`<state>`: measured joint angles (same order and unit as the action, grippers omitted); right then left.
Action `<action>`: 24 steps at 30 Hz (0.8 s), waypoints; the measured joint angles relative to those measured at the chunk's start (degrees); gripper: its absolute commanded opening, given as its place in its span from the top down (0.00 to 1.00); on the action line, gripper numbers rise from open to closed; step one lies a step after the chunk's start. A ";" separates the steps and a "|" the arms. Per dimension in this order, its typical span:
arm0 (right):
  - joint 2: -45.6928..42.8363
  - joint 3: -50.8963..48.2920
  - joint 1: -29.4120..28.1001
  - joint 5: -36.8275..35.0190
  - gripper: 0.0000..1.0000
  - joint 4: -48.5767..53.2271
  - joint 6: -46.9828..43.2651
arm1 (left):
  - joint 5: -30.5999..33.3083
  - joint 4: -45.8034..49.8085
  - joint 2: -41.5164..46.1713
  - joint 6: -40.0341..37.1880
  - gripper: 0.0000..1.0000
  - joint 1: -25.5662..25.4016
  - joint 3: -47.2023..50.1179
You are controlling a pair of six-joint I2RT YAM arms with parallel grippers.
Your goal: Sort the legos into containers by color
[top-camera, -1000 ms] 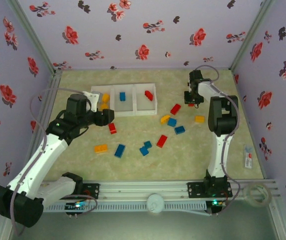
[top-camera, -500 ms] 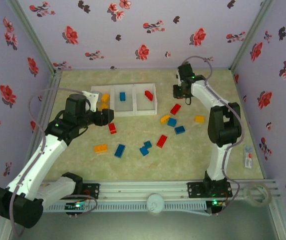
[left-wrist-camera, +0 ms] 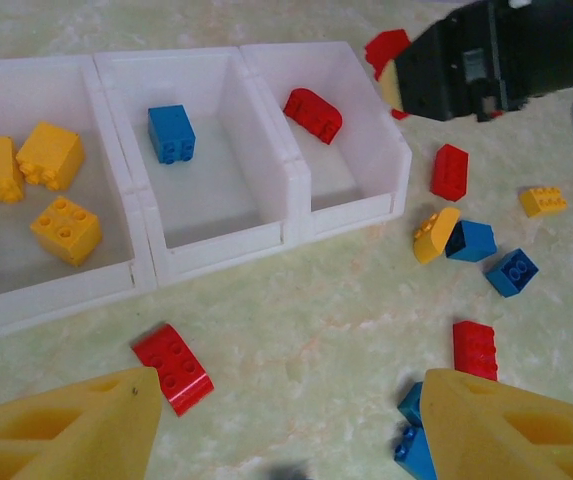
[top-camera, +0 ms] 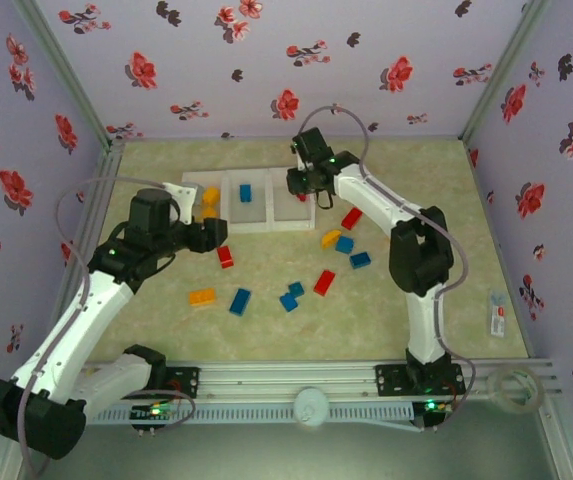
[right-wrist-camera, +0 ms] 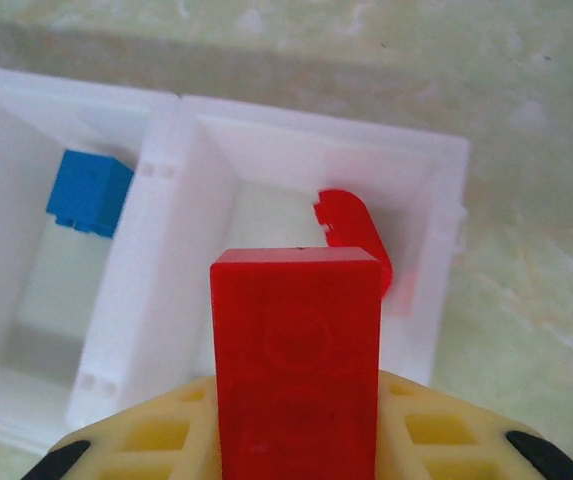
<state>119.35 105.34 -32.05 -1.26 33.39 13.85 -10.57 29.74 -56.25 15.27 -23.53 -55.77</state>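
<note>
top view: the right gripper (top-camera: 303,182) hangs over the right compartment of the tray (top-camera: 251,212); loose legos (top-camera: 324,282) lie on the table (top-camera: 266,330) in front of the tray. left wrist view: the left gripper (left-wrist-camera: 286,405) is spread open, empty, just in front of the tray. right wrist view: the right gripper is clenched on a red brick (right-wrist-camera: 296,350) above that compartment.

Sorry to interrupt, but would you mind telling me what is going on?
The right pincer is shut on a red lego over the tray's right compartment, where one red lego lies. The left pincer hovers open near another red lego on the table. Yellow legos and a blue lego sit in the other compartments.
</note>
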 measured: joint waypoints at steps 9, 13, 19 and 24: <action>7.17 7.52 -0.11 1.77 0.45 2.12 -0.17 | 0.07 0.07 0.61 1.07 0.29 -0.11 0.02; 6.69 6.86 -0.15 1.68 0.45 2.21 -0.31 | 0.70 0.15 0.55 3.13 0.28 -0.11 0.02; 0.37 -1.05 -0.15 1.46 0.45 1.01 -0.26 | 3.23 2.16 -0.50 6.82 0.29 -0.17 0.02; -5.31 -5.97 -0.15 1.25 0.45 -0.37 -0.28 | 5.84 4.63 -1.73 10.36 0.30 -0.22 0.02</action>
<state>114.04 99.37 -32.21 -0.01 33.01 13.56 -4.73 34.37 -57.98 25.63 -23.75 -55.75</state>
